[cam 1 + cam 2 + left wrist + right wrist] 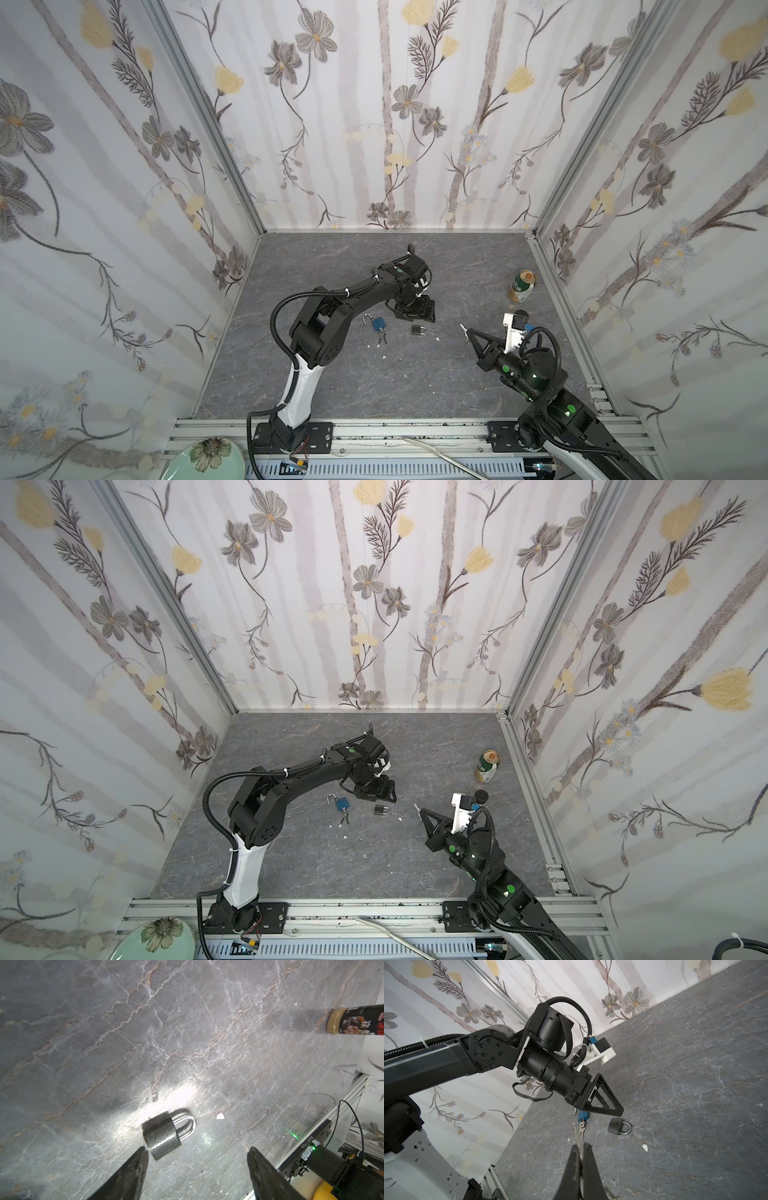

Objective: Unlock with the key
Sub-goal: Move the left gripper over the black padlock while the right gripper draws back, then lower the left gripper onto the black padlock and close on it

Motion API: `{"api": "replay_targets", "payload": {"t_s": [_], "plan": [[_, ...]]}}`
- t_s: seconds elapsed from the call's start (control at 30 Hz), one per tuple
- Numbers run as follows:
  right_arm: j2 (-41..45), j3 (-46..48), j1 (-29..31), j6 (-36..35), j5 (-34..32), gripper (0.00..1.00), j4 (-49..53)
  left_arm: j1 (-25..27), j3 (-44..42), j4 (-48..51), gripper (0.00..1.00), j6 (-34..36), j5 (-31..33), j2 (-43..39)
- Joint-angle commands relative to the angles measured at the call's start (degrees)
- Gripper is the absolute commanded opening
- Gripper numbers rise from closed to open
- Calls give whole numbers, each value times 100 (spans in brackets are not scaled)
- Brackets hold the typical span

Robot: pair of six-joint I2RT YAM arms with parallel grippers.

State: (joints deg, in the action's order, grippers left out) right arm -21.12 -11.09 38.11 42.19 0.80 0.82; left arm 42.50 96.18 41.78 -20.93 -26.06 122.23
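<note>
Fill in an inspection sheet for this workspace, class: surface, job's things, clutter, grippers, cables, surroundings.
Surface: grey marbled tabletop, flat.
Job's things: dark padlock, shackle closed; blue padlock, shackle open, key bunch at its base; single key, held off the table.
Clutter: can standing near the right wall; white scraps.
Grippers: left gripper open, close by the dark padlock; right gripper shut on the single key.
Cables: black conduit along each arm.
Surroundings: floral walls; flowered plate beyond the front rail.
</note>
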Motion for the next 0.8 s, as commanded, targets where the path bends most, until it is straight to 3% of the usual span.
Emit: {"api": "replay_targets", "payload": {"t_s": [0.0,0.37,0.77], "plan": [[62,45,-3,79,-124,0,74,21,191,262,77,164,55,202],[301,126,-5,149,-152,0,199,73,467,471,77,308,155,562],[328,203,-1,192,-168,0,204,259,56,483,70,260,152,332]]}}
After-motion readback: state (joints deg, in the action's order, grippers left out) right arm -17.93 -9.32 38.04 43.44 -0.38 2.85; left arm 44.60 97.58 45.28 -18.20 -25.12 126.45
